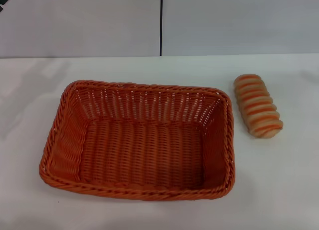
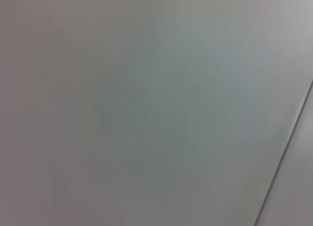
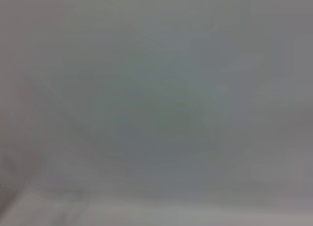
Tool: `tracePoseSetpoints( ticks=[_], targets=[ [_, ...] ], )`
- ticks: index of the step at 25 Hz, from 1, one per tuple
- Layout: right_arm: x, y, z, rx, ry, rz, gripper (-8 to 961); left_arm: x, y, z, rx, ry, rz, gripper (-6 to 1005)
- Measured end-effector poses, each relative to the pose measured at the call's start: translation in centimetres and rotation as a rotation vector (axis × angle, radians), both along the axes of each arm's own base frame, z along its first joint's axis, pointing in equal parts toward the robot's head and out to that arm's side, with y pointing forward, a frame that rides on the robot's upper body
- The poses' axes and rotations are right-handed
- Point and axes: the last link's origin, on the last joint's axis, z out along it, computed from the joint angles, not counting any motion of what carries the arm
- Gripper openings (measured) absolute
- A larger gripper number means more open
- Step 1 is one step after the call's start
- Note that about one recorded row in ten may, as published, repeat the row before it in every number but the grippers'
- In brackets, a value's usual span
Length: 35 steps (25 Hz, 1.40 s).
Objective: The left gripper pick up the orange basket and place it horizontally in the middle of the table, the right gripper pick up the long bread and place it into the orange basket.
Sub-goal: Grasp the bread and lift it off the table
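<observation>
The orange basket (image 1: pixel 142 140) lies lengthwise across the middle of the white table (image 1: pixel 279 180) in the head view, with nothing inside it. The long bread (image 1: pixel 258 105), tan with orange-brown ridges, rests on the table to the right of the basket, a short gap from its rim. The tip of the left gripper shows in the head view's top left corner. Both wrist views hold only a plain pale surface.
A grey wall with a dark vertical seam (image 1: pixel 161 23) rises behind the table's far edge. A thin dark line (image 2: pixel 288 152) crosses one corner of the left wrist view.
</observation>
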Motion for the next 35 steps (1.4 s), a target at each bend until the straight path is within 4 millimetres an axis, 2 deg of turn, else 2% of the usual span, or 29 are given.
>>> tracePoseSetpoints(
  ticks=[1,3,4,7,9,10,12,19,24,35],
  targets=[
    [-0.8,0.5,-0.2,-0.052,-0.037,0.009,819,-0.1,0.0,-1.0,0.044,0.0,-0.017,588],
    [-1.8,1.6,-1.0,-0.151,-0.119,0.009,819,-0.1,-0.1,-1.3,0.062,0.006,-0.022,589],
    [-2.7,2.7,-2.1,-0.239,-0.221,-0.001,819,-0.1,-0.1,-1.4,0.069,0.008,-0.023,590],
    [-3.4,3.6,-3.2,-0.302,-0.303,-0.008,819,-0.1,-0.2,-1.9,0.071,0.001,-0.027,591],
    [-4.3,4.5,-4.9,-0.359,-0.396,-0.012,819,-0.1,-0.2,-2.0,0.069,-0.003,-0.027,666],
    [-4.3,4.5,-4.9,-0.359,-0.396,-0.012,818,-0.1,-0.3,-2.1,0.067,-0.008,-0.027,703],
    [-4.7,4.9,-6.2,-0.389,-0.454,-0.019,818,-0.2,-0.5,-2.4,0.06,-0.021,-0.027,778],
    [-5.6,5.3,-10.4,-0.479,-0.543,0.004,818,-0.4,-1.1,-2.6,0.052,-0.032,-0.029,803],
    [-5.5,5.3,-12.7,-0.526,-0.579,0.004,818,-0.5,-1.4,-2.5,0.05,-0.039,-0.027,814],
    [-5.9,5.4,-14.7,-0.562,-0.609,0.016,806,-0.4,-1.6,-2.6,0.047,-0.044,-0.037,814]
  ],
)
